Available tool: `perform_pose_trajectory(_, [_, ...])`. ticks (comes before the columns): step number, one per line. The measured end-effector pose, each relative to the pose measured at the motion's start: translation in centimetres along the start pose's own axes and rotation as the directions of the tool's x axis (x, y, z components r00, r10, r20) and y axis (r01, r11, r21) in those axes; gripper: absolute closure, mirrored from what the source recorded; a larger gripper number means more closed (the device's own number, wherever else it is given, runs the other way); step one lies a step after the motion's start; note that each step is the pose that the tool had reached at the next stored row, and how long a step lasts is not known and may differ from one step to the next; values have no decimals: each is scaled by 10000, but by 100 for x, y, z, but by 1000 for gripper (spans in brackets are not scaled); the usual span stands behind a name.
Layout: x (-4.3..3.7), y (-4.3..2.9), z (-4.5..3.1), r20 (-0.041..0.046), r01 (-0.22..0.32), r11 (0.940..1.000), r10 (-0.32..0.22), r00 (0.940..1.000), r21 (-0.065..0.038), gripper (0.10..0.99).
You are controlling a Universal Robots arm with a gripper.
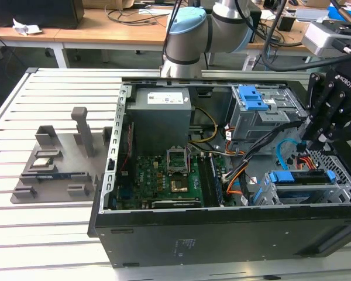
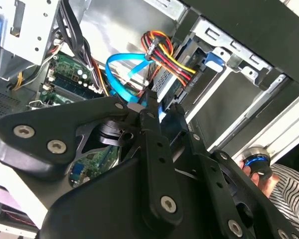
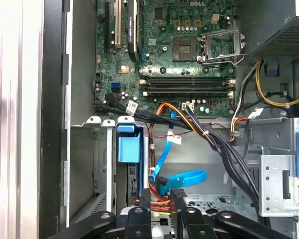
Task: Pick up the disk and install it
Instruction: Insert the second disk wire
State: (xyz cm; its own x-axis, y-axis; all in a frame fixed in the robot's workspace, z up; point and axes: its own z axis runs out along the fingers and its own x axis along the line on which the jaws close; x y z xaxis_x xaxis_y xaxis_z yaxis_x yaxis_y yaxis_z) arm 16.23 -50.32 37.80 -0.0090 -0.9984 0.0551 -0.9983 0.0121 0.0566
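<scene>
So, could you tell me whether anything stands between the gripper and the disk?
Yes. The looped blue cable and the red-yellow wire bundle cross just ahead of the gripper, beside the disk in its bay.

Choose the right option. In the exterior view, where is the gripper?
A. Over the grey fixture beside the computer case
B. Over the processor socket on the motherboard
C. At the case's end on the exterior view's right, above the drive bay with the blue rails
C. The gripper hangs at the open case's end on the exterior view's right, just above the drive bay with the blue rails.
</scene>
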Motion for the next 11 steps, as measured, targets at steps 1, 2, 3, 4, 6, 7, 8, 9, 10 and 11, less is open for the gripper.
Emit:
perform_pose_trajectory(1, [0,51,16,1,0,10000,0,10000,0,784])
perform_pose_trajectory(2, [3,113,33,1,9,10000,-9,10000,0,784])
perform_pose_trajectory(3, [7,135,44,4,17,10000,-17,10000,1,784])
perform_pose_trajectory(4, [9,139,55,1,30,10000,-30,10000,1,784])
perform_pose_trajectory(6, [10,138,68,-4,68,10000,-68,10000,4,784])
perform_pose_trajectory(7, [10,139,68,-4,68,10000,-68,10000,4,784])
perform_pose_trajectory(8, [10,139,68,-5,68,10000,-68,10000,4,784])
perform_pose_trajectory(9, [11,139,69,-3,68,10000,-68,10000,4,784])
perform_pose_trajectory(10, [10,139,69,-3,68,10000,-68,10000,4,784])
perform_pose_trajectory(11, [10,139,69,-3,69,10000,-69,10000,4,784])
